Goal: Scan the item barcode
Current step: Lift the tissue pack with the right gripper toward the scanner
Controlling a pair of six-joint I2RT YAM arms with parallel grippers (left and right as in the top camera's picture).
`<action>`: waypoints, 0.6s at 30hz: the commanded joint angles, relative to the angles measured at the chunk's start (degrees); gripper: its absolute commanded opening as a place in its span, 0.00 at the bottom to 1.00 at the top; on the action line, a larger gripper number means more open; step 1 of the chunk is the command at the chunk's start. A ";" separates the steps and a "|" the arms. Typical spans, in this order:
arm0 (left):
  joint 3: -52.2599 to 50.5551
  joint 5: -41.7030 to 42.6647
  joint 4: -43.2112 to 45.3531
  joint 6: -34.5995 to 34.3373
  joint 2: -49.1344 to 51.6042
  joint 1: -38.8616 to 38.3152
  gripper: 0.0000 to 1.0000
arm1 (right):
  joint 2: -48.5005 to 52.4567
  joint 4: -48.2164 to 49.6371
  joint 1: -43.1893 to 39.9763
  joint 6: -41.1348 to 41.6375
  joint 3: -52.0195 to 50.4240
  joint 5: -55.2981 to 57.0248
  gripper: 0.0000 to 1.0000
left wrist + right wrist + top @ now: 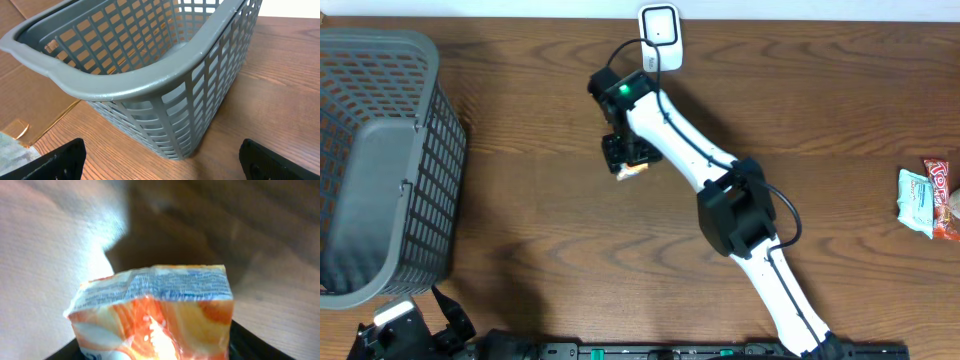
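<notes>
One orange packet [155, 315] between jaws of right tool [629, 166], whether clamped unclear

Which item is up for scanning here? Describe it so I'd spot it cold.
Follow the white arm reaching across the middle of the table toward the white scanner at the far edge. At its tool sits a small orange-and-white packet. It's the only orange one; the teal packet and red packet lie at the table's right edge.

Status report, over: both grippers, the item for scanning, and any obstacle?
Left gripper open, facing the basket. Right gripper around the orange packet, grip not confirmed. Scanner at far edge; no obstacle seen.
</notes>
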 commanded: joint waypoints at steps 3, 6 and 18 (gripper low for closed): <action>0.04 -0.33 0.00 0.72 -0.42 0.20 0.98 | 0.44 -5.90 -4.79 -8.48 1.25 -10.45 0.59; 0.04 -0.31 0.00 0.72 -0.42 0.20 0.98 | 0.44 -10.08 -7.34 -11.41 1.25 -13.29 0.58; 0.04 -0.33 0.00 0.72 -0.42 0.20 0.98 | 0.44 -16.92 -14.38 -13.88 1.09 -15.43 0.61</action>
